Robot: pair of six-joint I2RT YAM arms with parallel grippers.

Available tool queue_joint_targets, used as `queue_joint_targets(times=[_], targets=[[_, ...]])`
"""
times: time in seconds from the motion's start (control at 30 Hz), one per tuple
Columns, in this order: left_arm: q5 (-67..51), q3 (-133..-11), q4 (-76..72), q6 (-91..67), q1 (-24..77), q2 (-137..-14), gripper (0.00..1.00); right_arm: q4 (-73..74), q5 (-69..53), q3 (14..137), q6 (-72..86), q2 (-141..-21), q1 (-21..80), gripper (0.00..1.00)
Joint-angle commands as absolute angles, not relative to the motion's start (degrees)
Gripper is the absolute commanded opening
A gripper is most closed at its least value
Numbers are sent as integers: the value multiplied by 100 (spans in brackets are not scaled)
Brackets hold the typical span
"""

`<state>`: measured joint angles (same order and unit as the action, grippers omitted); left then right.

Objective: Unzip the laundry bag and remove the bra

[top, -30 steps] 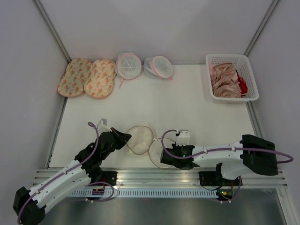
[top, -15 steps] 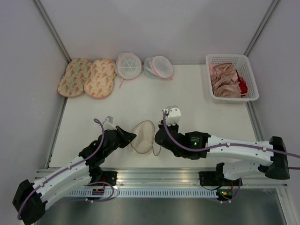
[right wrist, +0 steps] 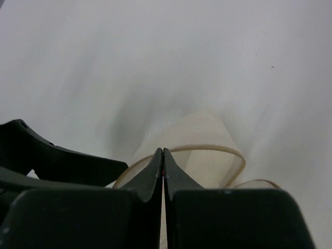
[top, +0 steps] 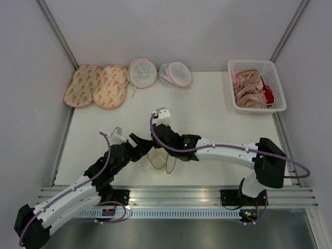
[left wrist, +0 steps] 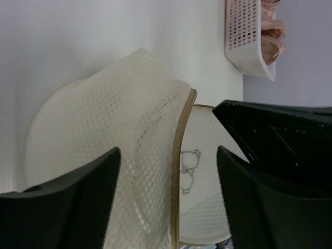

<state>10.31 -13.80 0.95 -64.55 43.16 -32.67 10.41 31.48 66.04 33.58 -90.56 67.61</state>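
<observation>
A white table (top: 207,114) is seen from above, with two black-and-white robot arms reaching in from its near edge. Both pincers meet at a round cream mesh laundry bag (top: 157,158) close to that edge. The left pincer (top: 141,146) has its fingers spread apart; its own camera shows the bag (left wrist: 119,135) lying just ahead of the gap between them (left wrist: 168,153), not clamped. The bag's two halves stand parted along the tan edging. The inner face, just past the left pincer's right finger, bears a small outline drawing; a smaller mark beneath it is too small to read. The right pincer (top: 162,150) reaches to the bag from the right with its fingers pressed together (right wrist: 163,150), their tips at the tan rim (right wrist: 202,150); whether they pinch anything cannot be told. Well beyond both pincers lie two floral oval bags (top: 96,85) and two white mesh bags (top: 158,72). Far to the right pincer's right, a white basket (top: 275,78) holds pinkish fabric (top: 248,89).
</observation>
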Motion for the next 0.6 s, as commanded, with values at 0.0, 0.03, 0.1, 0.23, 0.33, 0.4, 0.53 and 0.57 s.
queue_joint_targets(times=[0.0, 0.03, 0.1, 0.23, 0.33, 0.4, 0.53, 0.57], targets=[[1509, -1520, 552, -6670, 4333, -2763, 99, 326, 2655, 7048, 3120, -9315, 6689, 0], [1625, -1538, 719, -6706, 4333, -2629, 100, 264, 2602, 7058, 3120, -9351, 6671, 0], [1889, -1503, 1045, -6741, 4333, -2163, 100, 194, 2567, 7075, 3094, -9422, 6645, 1], [2039, -1380, 1283, -6820, 4333, -1644, 100, 210, 2478, 7171, 3085, -9571, 6531, 0], [2057, -1380, 1529, -6847, 4333, -1529, 100, 1148, 3310, 7338, 3514, -9519, 6390, 17], [2065, -1432, 1687, -6829, 4333, -1512, 100, 1834, 3961, 7339, 3969, -9379, 6241, 48], [2074, -1459, 1740, -6715, 4333, -1494, 100, 3048, 4421, 6462, 4788, -8729, 6214, 57], [2092, -1450, 1740, -6706, 4324, -1512, 100, 3180, 4386, 6225, 5016, -8414, 6214, 57]])
